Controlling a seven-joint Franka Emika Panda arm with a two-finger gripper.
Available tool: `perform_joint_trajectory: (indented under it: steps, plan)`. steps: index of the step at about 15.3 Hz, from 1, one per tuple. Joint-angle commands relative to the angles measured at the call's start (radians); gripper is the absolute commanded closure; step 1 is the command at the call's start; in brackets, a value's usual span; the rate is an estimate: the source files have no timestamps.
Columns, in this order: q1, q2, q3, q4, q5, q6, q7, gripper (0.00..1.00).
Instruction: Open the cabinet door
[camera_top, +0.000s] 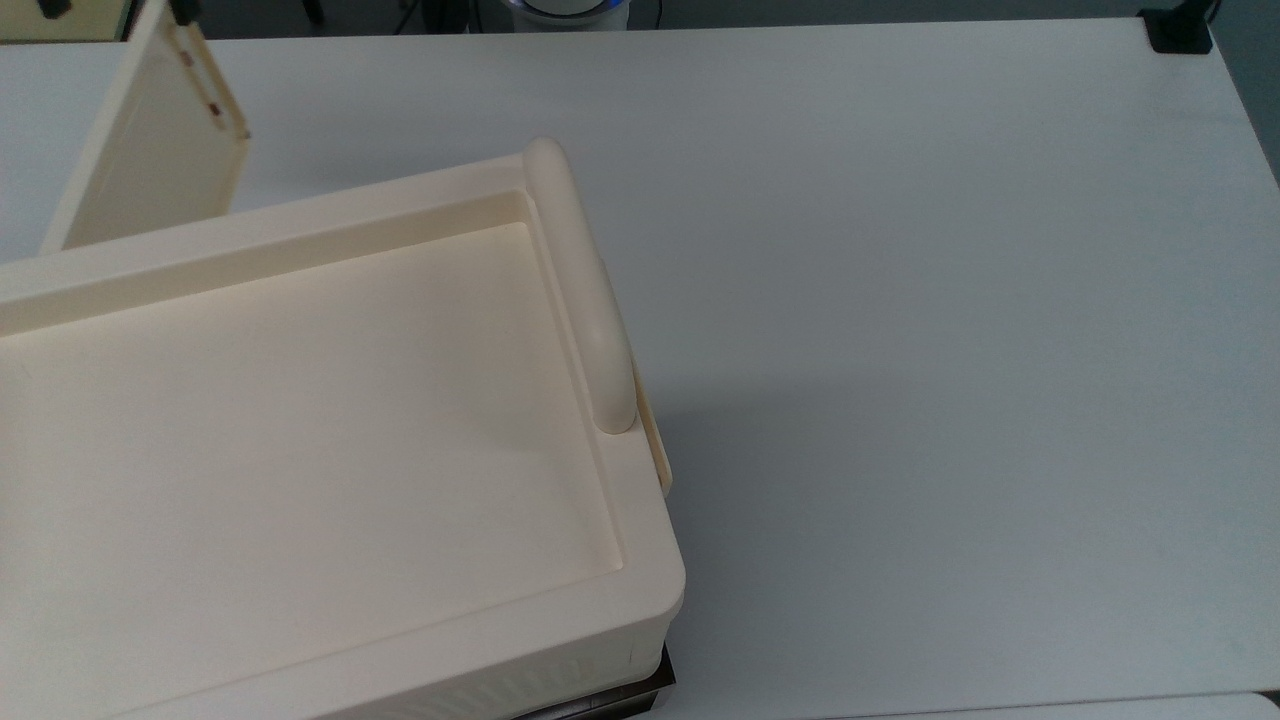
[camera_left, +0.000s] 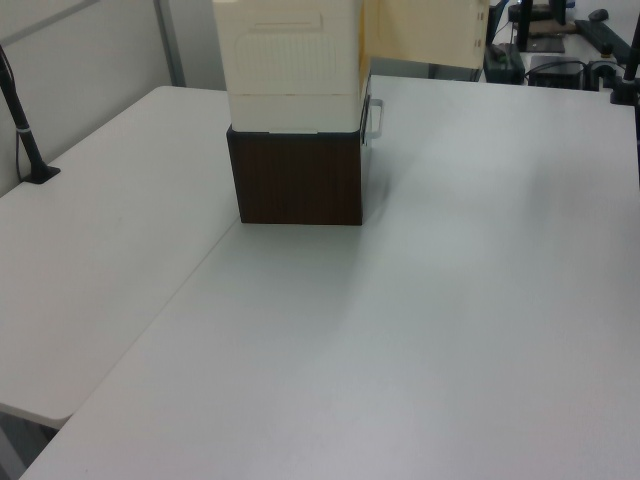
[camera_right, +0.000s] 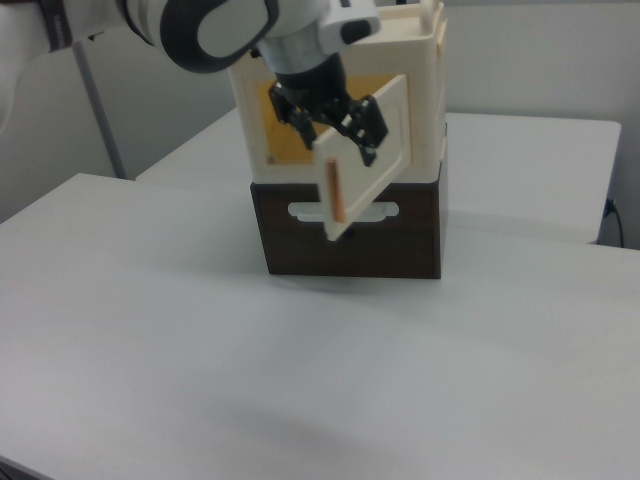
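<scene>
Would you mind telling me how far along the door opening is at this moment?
Largely done: the cabinet door stands swung well out from the cabinet, exposing the yellowish interior. In hand: the gripper sits at the door's free edge by the strip handle. Left: perhaps a little more swing, then backing away.
</scene>
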Motion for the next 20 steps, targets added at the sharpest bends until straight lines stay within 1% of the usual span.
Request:
perform_joint_trajectory:
  steps: [1,4,6,8,9,10,13,15,18,20]
  plan:
    - [-0.016,-0.012,-0.028,-0.007,-0.008,0.005,-0.047,0.0]
    - [-0.016,-0.034,-0.042,-0.002,-0.007,-0.004,-0.044,0.0]
    - [-0.016,-0.061,-0.042,0.003,-0.019,-0.066,-0.041,0.0]
    - [-0.01,-0.084,-0.033,0.021,-0.101,-0.139,-0.041,0.0]
    - [-0.004,-0.091,-0.03,0.038,-0.117,-0.177,-0.039,0.0]
    - [0.006,-0.092,-0.027,0.039,-0.117,-0.212,-0.036,0.0]
    - [0.083,-0.097,-0.025,0.039,-0.123,-0.292,-0.026,0.0]
    - [0.141,-0.097,-0.024,0.039,-0.12,-0.337,0.049,0.0]
    - [0.236,-0.097,-0.022,0.036,-0.123,-0.357,0.192,0.0]
    - [0.285,-0.095,-0.022,0.029,-0.119,-0.367,0.243,0.0]
